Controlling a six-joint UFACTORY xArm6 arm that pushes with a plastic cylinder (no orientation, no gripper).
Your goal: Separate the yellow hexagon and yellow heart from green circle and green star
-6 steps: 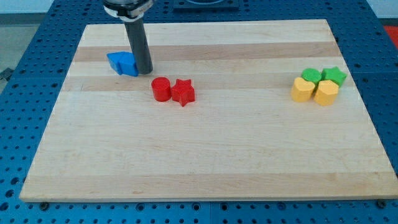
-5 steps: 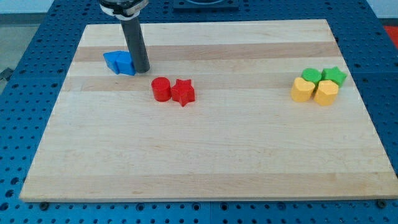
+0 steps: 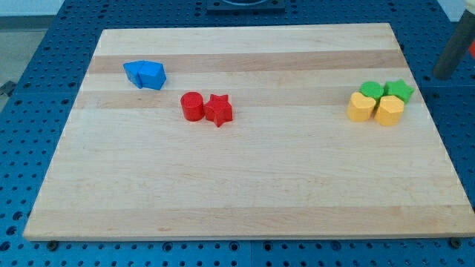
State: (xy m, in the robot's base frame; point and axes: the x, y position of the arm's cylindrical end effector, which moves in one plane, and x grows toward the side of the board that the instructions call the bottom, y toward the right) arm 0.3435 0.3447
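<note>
The yellow hexagon (image 3: 361, 108) and the yellow heart (image 3: 389, 110) sit side by side near the board's right edge. The green circle (image 3: 372, 90) and the green star (image 3: 398, 91) stand just above them, touching them in one tight cluster. My rod shows blurred at the view's right edge, off the board. My tip (image 3: 444, 76) is to the upper right of the green star, clear of all the blocks.
Two blue blocks (image 3: 145, 74) lie together at the upper left of the wooden board (image 3: 237, 185). A red circle (image 3: 192, 106) and a red star (image 3: 218, 110) touch each other to their lower right.
My rod has left the blue blocks at the upper left and swung across to the view's right edge. The blue blocks shifted slightly left earlier; the yellow and green blocks have not moved.
</note>
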